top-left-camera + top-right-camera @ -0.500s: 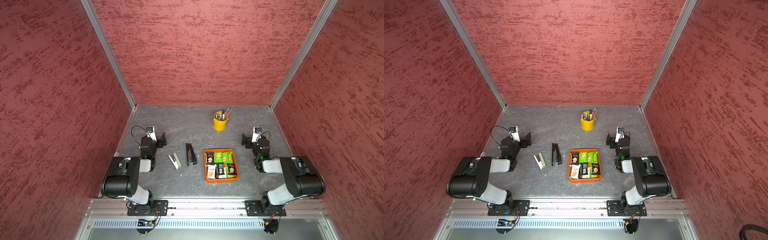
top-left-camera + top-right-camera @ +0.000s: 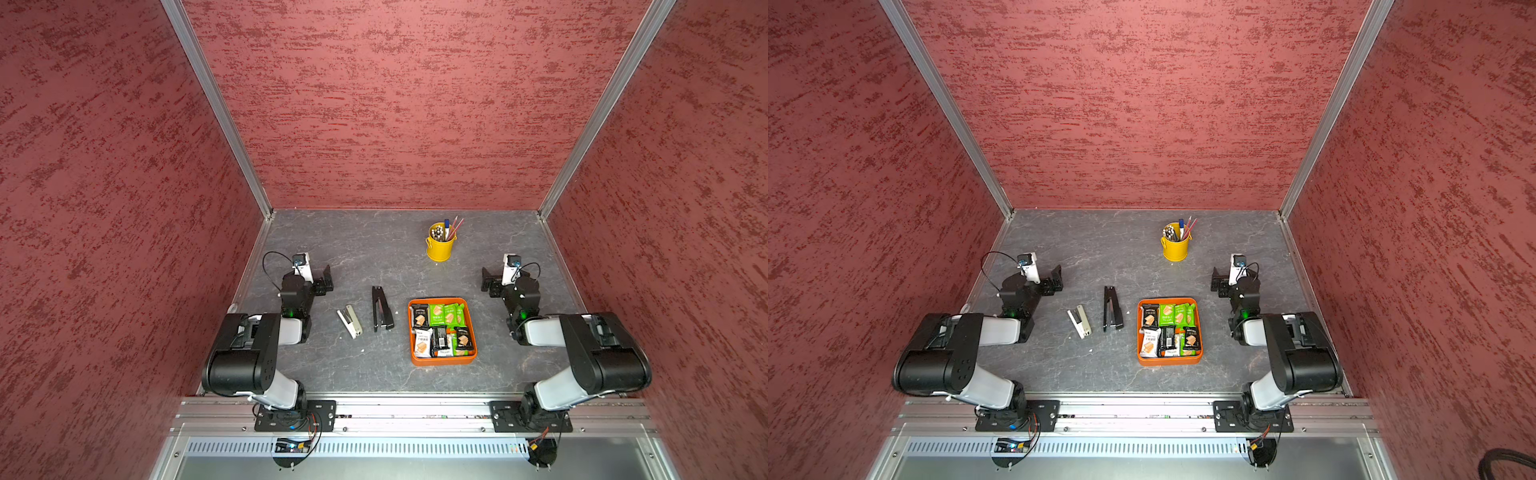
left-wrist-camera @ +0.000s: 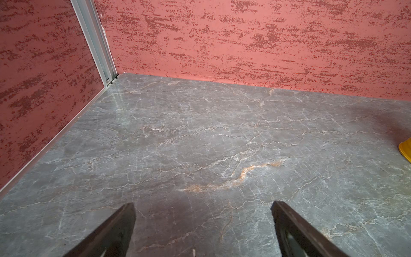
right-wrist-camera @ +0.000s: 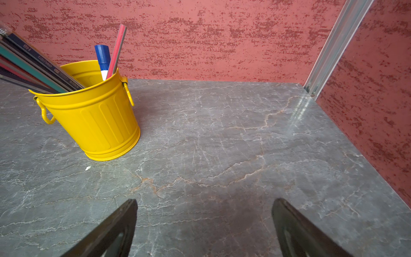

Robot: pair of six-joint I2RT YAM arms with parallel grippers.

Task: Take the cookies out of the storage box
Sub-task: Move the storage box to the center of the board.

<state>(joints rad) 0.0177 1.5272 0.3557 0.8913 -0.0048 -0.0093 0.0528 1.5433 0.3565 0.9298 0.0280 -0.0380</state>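
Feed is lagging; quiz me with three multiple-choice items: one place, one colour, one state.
1. Where are the cookies? A in the storage box; B scattered outside it; C held aloft.
2. The storage box is: A blue; B white; C orange.
3. The left claw and right claw are: A shut on packets; B open, empty; C shut, empty.
Answers: 1 A, every packet lies inside its walls. 2 C, its rim is bright orange. 3 B, wrist views show jaws spread, only bare table between.
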